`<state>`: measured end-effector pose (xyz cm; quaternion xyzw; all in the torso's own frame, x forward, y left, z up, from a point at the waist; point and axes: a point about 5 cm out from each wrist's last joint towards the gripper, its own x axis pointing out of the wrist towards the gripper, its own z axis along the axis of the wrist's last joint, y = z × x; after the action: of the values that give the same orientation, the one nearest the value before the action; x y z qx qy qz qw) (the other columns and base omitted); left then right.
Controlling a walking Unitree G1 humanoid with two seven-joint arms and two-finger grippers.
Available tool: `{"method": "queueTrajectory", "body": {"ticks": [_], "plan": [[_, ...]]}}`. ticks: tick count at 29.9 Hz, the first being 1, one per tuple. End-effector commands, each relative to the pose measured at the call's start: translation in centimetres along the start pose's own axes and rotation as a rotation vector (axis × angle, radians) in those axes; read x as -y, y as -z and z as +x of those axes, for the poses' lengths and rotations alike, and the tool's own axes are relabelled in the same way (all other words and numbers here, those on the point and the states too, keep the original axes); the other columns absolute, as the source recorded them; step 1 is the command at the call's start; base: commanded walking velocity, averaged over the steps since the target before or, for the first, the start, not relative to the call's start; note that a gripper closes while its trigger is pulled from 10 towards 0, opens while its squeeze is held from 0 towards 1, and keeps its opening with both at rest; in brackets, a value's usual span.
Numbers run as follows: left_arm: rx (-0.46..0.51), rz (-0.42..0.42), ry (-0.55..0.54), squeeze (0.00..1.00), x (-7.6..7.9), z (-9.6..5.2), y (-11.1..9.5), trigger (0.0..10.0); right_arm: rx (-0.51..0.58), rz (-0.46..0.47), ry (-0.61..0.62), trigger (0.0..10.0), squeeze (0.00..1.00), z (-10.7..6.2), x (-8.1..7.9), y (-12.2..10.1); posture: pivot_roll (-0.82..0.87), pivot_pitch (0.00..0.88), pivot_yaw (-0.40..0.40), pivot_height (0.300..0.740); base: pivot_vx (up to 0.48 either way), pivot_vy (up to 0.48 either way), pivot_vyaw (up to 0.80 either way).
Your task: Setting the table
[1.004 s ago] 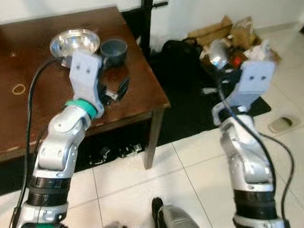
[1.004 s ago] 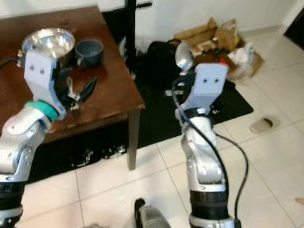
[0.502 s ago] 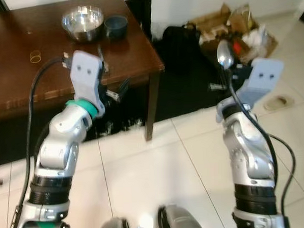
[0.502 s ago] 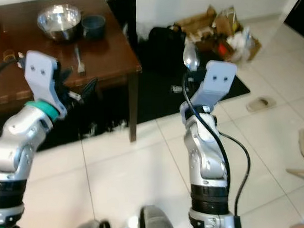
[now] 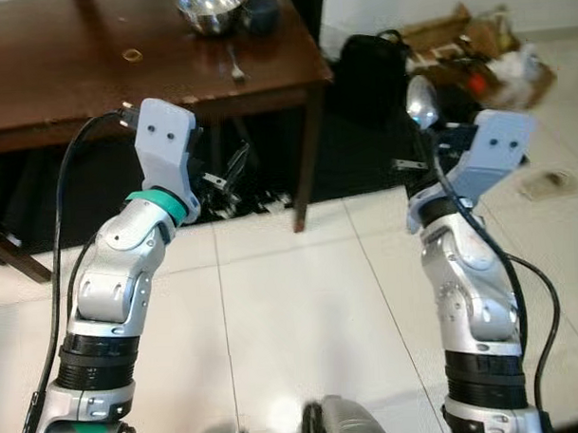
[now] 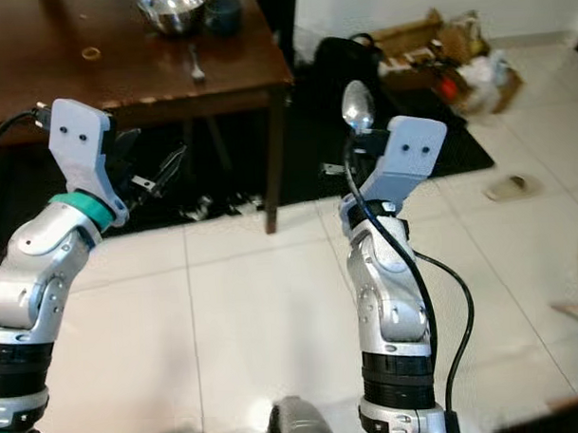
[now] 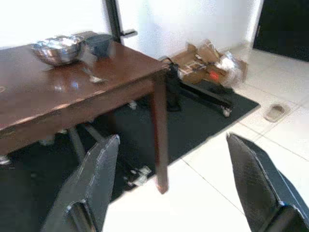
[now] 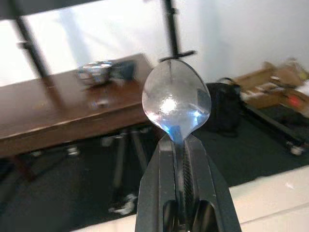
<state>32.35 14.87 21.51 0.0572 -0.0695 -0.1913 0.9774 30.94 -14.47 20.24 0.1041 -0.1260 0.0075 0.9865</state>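
Wooden table (image 5: 94,62) beyond spoon-holding right claw (image 8: 179,145)

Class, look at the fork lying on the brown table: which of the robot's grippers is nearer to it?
Left. The left gripper hangs open just off the table's front edge, short of the fork. The right gripper, shut on a spoon, is out over the floor, past the table's corner.

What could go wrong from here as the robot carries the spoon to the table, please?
1. The right gripper pinches the spoon only by its handle, bowl upward, so a jolt might tip or drop it.
2. The robot stands off the table beyond its corner, so either arm could strike the edge or the leg on approach.
3. The fork, bowl and cup crowd the table's right end; setting the spoon there could knock them.
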Motion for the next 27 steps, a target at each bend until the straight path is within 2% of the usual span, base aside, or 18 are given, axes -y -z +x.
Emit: {"method": "queueTrajectory", "body": {"ticks": [1,13,21,27], "plan": [[-0.01,0.004,-0.003,0.0,-0.08,-0.17,0.3,10.0,0.005,0.004,-0.002,10.0,0.0,-0.02,-0.05,-0.05,0.0,0.0,0.054,0.74,-0.465,0.0,0.0],[-0.008,0.003,-0.005,0.0,-0.11,-0.05,0.27,10.0,0.002,0.001,-0.003,10.0,0.0,0.03,0.01,0.04,0.0,0.0,0.058,0.74,-0.426,0.0,0.0],[-0.01,0.0,-0.008,0.0,-0.16,0.09,0.24,10.0,-0.002,-0.004,-0.004,10.0,0.0,0.08,0.03,0.11,0.0,0.0,0.059,0.74,0.0,0.0,0.0],[-0.011,0.002,-0.011,0.0,-0.16,0.21,0.21,10.0,-0.009,-0.031,-0.025,10.0,0.0,0.13,0.01,0.21,0.0,0.0,0.059,0.74,0.0,0.0,0.79]]}}
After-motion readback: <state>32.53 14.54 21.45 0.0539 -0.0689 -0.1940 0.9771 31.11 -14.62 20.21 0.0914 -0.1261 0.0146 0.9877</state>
